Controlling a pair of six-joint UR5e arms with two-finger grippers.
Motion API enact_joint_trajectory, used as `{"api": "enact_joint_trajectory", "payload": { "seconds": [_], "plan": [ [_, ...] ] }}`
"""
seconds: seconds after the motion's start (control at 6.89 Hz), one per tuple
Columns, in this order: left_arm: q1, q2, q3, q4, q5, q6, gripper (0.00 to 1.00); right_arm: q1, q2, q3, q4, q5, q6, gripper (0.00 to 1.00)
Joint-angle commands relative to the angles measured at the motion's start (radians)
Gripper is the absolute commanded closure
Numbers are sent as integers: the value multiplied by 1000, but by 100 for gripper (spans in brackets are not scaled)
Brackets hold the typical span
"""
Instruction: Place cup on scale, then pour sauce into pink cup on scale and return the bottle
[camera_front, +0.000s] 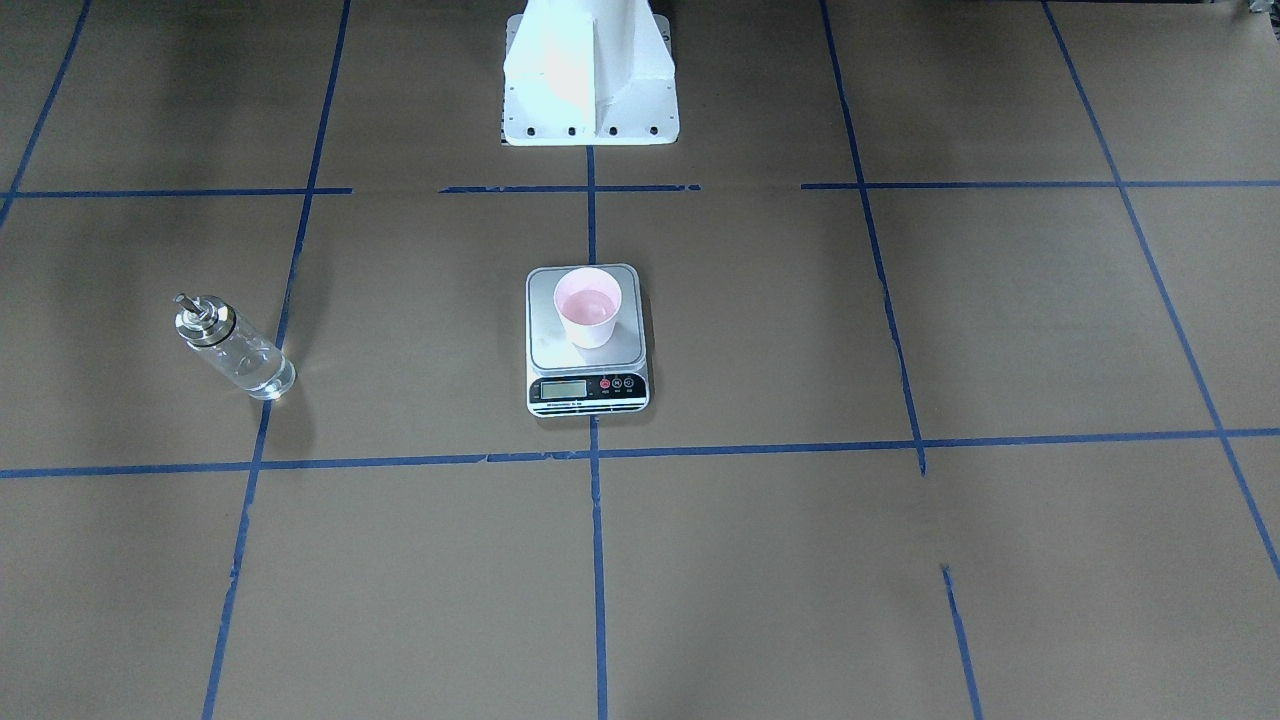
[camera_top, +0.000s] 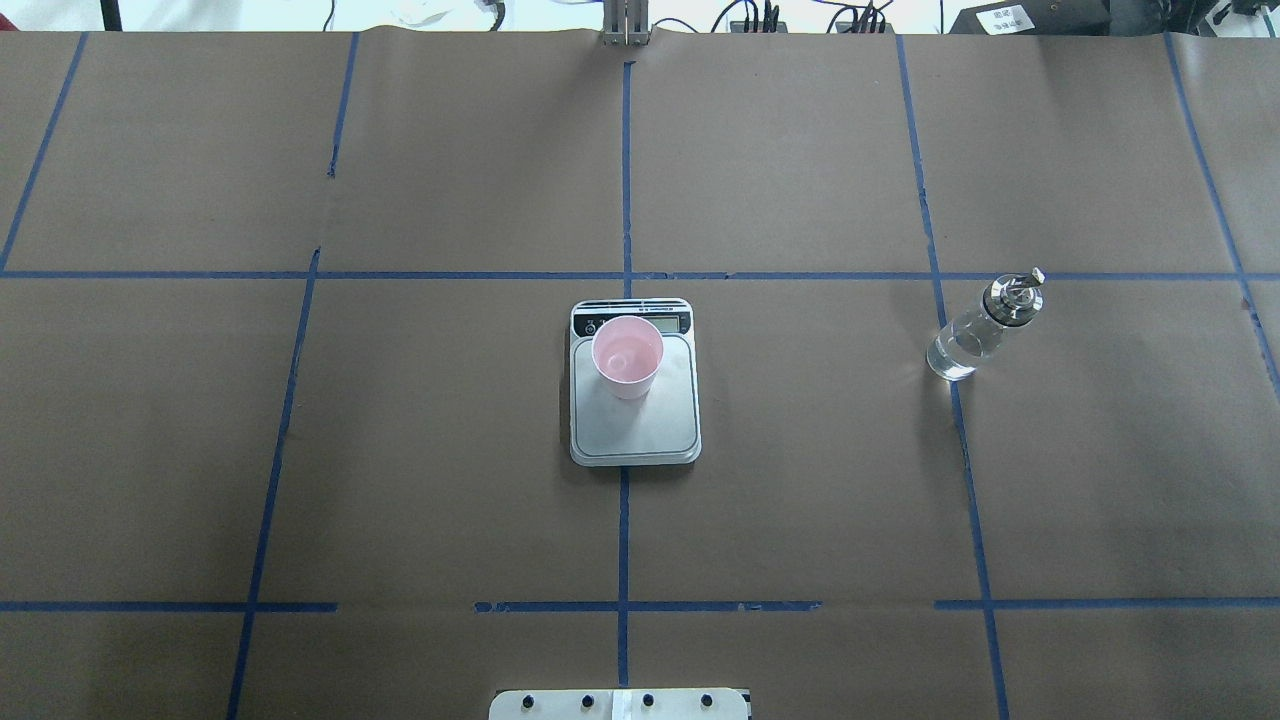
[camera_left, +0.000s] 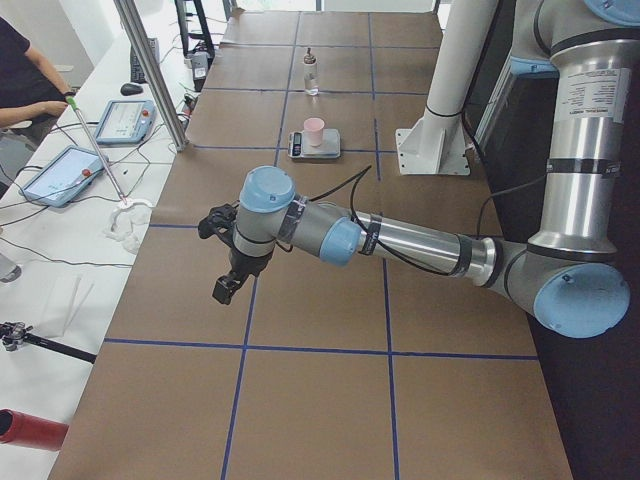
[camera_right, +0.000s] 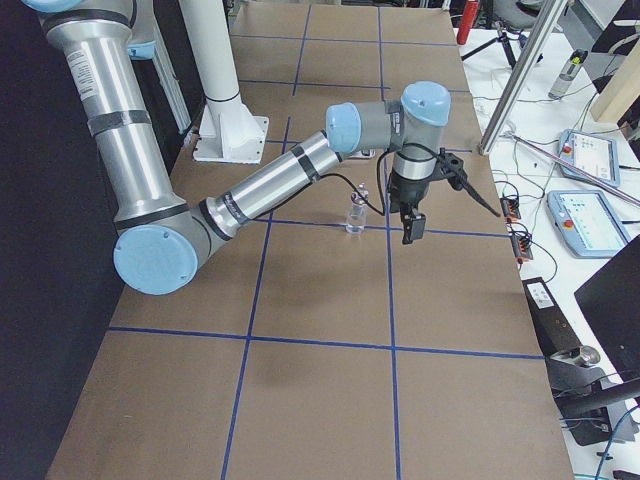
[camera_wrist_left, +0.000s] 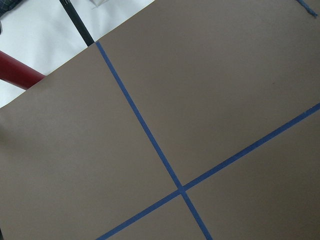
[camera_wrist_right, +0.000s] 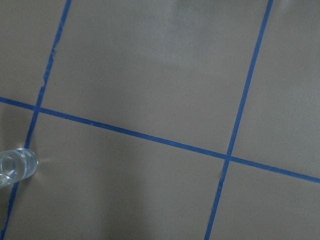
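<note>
Two grippers, my left gripper (camera_left: 225, 286) and right gripper (camera_right: 410, 232), show only side-on; I cannot tell wide from narrow. The cup (camera_top: 627, 358) sits on the scale (camera_top: 635, 432); the bottle (camera_top: 968, 342) stands well to its right. My right gripper hangs high over the table, clear of the bottle.

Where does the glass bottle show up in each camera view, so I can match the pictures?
Front-facing: bottle left of middle, on a blue tape line.
Overhead: bottle right of middle, same line.
Exterior left: bottle far end, top centre, beyond the scale.
Exterior right: bottle centre of picture.
Left wrist: not in it.
Right wrist: bottle cut off at lower-left edge.
Landmark: the blue tape line under its base.
</note>
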Motion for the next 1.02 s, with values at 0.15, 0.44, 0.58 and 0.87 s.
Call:
{"api": "enact_joint_trajectory", "payload": {
  "seconds": [0.15, 0.44, 0.58, 0.87],
  "plan": [
    [-10, 39, 55, 1, -3, -7, 0, 44, -241, -119, 432, 68, -28, 0],
    [-10, 85, 115, -1, -1, -1, 0, 35, -278, -150, 434, -29, -25, 0],
    [-10, 85, 120, 14, 0, -2, 0, 35, -280, -165, 431, -21, -12, 0],
    [-11, 90, 130, 113, 0, 2, 0, 35, -281, -194, 431, -18, -4, 0]
  ]
}}
